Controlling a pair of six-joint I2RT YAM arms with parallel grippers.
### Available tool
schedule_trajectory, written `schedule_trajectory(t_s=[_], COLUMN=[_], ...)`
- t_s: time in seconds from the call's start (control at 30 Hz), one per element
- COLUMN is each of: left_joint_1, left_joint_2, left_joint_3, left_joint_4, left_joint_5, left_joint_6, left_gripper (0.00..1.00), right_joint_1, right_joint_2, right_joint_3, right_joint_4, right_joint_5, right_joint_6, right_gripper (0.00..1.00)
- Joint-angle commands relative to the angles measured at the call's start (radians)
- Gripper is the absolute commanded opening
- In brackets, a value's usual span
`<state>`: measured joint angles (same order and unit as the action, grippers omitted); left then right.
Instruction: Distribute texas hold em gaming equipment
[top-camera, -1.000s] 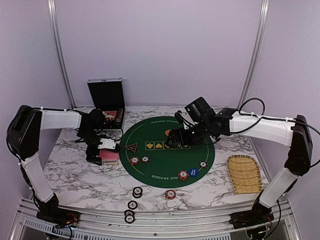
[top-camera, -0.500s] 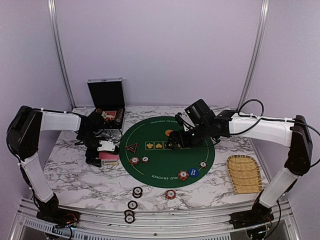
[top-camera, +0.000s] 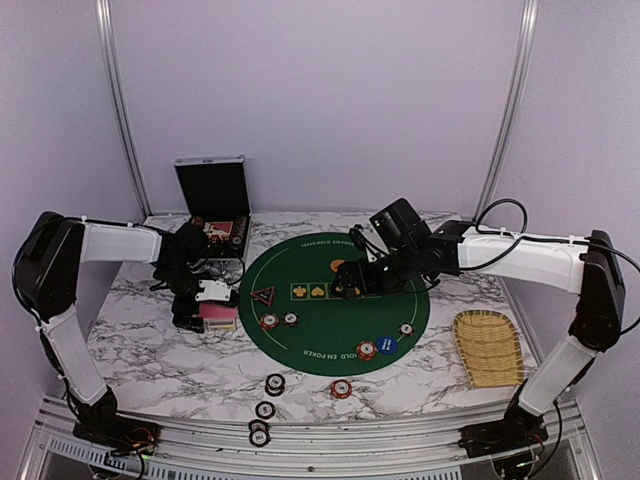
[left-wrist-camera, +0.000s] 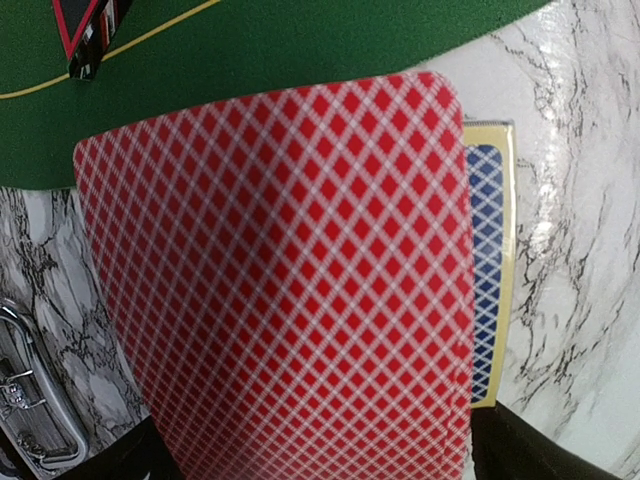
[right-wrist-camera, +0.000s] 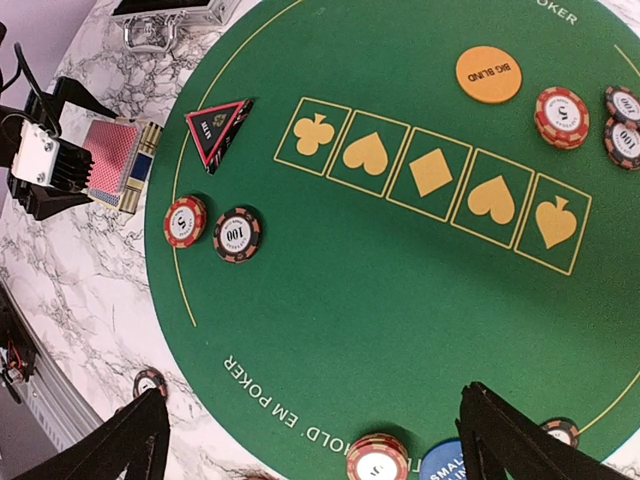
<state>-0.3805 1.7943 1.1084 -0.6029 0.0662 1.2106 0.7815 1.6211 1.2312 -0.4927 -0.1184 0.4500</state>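
I'm holding both arms over the table with jaws spread wide, gripping nothing.
The left gripper (top-camera: 208, 300) is hanging over the red-backed card deck (left-wrist-camera: 280, 290), which is lying on a blue-and-gold box (left-wrist-camera: 492, 270) off the green mat's (right-wrist-camera: 400, 300) left edge. The right gripper (top-camera: 350, 282), barely shifted since earlier, is facing the orange "BIG BLIND" disc (right-wrist-camera: 489, 74), a "100" chip (right-wrist-camera: 237, 234) and "EM POKER" lettering.

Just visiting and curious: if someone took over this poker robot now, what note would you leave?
Left gripper: open, over the red diamond-backed playing cards beside the round green felt mat.
Right gripper: open, empty, above it.
Done: orange button disc, blue button disc, triangular red-black marker, some striped round chips on the mat.
Left: no cards dealt; other chips on marble table.
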Motion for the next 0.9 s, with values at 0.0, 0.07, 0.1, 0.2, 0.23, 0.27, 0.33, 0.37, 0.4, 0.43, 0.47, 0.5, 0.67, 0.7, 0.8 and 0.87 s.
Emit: schedule_trajectory(t_s=[0.0, 0.07, 0.1, 0.2, 0.23, 0.27, 0.33, 0.37, 0.4, 0.43, 0.47, 0.5, 0.67, 0.7, 0.8, 0.87], left_joint_1=[0.000, 0.000, 0.000, -0.001, -0.002, -0.001, -0.001, -0.001, -0.001, -0.002, -0.002, -0.002, -0.002, -0.001, -0.001, -0.003], left_joint_2=[-0.011, -0.010, -0.009, -0.007, -0.007, -0.007, -0.007, -0.006, -0.002, 0.000, 0.002, 0.004, 0.002, 0.004, 0.005, 0.004], left_joint_3=[-0.008, -0.009, -0.009, -0.011, -0.012, -0.009, -0.006, -0.003, -0.001, 0.000, 0.002, 0.002, 0.006, 0.007, 0.005, 0.005], left_joint_4=[0.036, 0.035, 0.036, 0.035, 0.036, 0.036, 0.037, 0.036, 0.036, 0.036, 0.036, 0.037, 0.045, 0.047, 0.049, 0.050], left_joint_5=[0.002, 0.001, 0.000, -0.002, -0.002, 0.000, 0.001, 0.001, -0.001, -0.005, -0.007, -0.009, -0.011, -0.011, -0.012, -0.012], left_joint_6=[-0.004, -0.002, -0.002, 0.003, 0.003, 0.003, 0.003, 0.003, 0.003, 0.003, 0.003, 0.004, -0.001, -0.004, -0.007, -0.008], left_gripper=[0.99, 0.99, 0.99, 0.98, 0.98, 0.98, 0.96, 0.95, 0.94, 0.93, 0.91, 0.91, 0.87, 0.86, 0.83, 0.80], right_joint_1=[0.009, 0.008, 0.008, 0.008, 0.009, 0.008, 0.008, 0.008, 0.008, 0.009, 0.009, 0.008, 0.010, 0.010, 0.010, 0.010], right_joint_2=[-0.001, -0.002, -0.003, -0.006, -0.008, -0.009, -0.009, -0.009, -0.008, -0.008, -0.009, -0.007, -0.008, -0.009, -0.007, -0.005], right_joint_3=[0.003, 0.002, 0.002, -0.001, -0.002, -0.004, -0.004, -0.005, -0.005, -0.006, -0.007, -0.009, -0.021, -0.023, -0.027, -0.027], right_joint_4=[0.023, 0.023, 0.023, 0.023, 0.024, 0.025, 0.026, 0.027, 0.029, 0.031, 0.034, 0.036, 0.047, 0.049, 0.056, 0.061], right_joint_5=[-0.012, -0.012, -0.011, -0.012, -0.012, -0.013, -0.015, -0.017, -0.018, -0.018, -0.019, -0.020, -0.027, -0.028, -0.035, -0.040], right_joint_6=[0.011, 0.012, 0.012, 0.014, 0.014, 0.014, 0.014, 0.014, 0.013, 0.015, 0.016, 0.015, 0.020, 0.020, 0.021, 0.023], right_gripper=[0.98, 0.98, 0.98, 0.98, 0.98, 0.98, 0.98, 0.98, 0.97, 0.97, 0.97, 0.97, 0.97, 0.96, 0.96, 0.96])
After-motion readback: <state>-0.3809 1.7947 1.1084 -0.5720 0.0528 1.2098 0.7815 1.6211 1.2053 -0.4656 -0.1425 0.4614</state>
